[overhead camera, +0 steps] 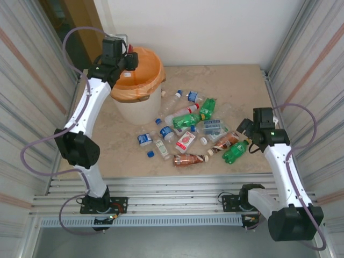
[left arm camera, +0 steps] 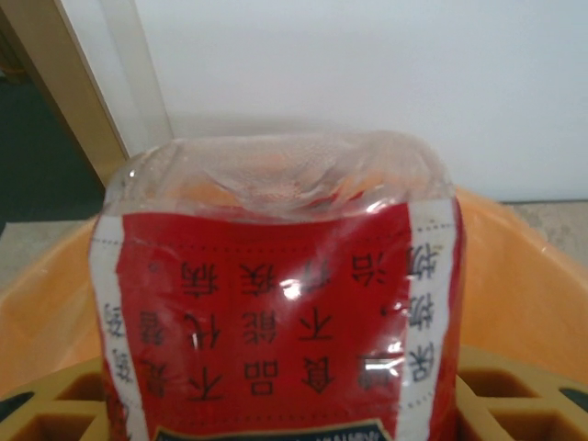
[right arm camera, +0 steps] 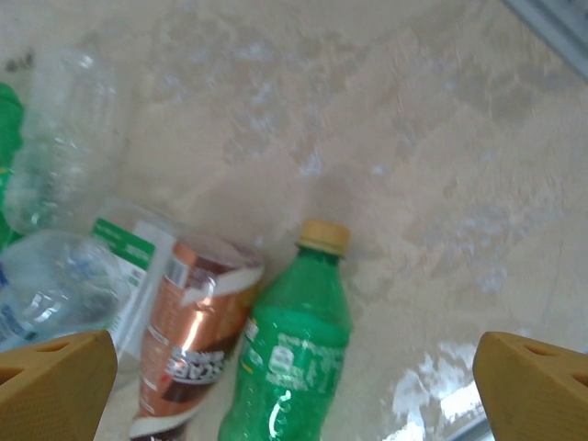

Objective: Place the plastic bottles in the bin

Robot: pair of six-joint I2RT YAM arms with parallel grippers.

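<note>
- far left, above the bin (overhead camera: 137, 110): clamped in the left gripper (overhead camera: 129, 58), a clear crushed bottle with a red label (left arm camera: 276, 312), jaws narrowed against its sides, the orange liner (left arm camera: 528, 276) behind and below it.
- step in hand, by the look of it: dropping this bottle in. calls only for opening the jaws while over the liner, then lifting clear of the rim.
- centre of the table (overhead camera: 242, 86): lying loose just right of the bin, the other plastic bottles (overhead camera: 188, 129), clear, green and copper-brown, most of them crowded together.
- right: spread wide and holding nothing, the right gripper (overhead camera: 244, 129), poised above a green bottle with a yellow cap (right arm camera: 294, 340) lying close beside a copper-brown bottle (right arm camera: 188, 331).
- likely next pick there: coming lower, straddling the green bottle across its body, closing without catching the copper-brown one alongside.
</note>
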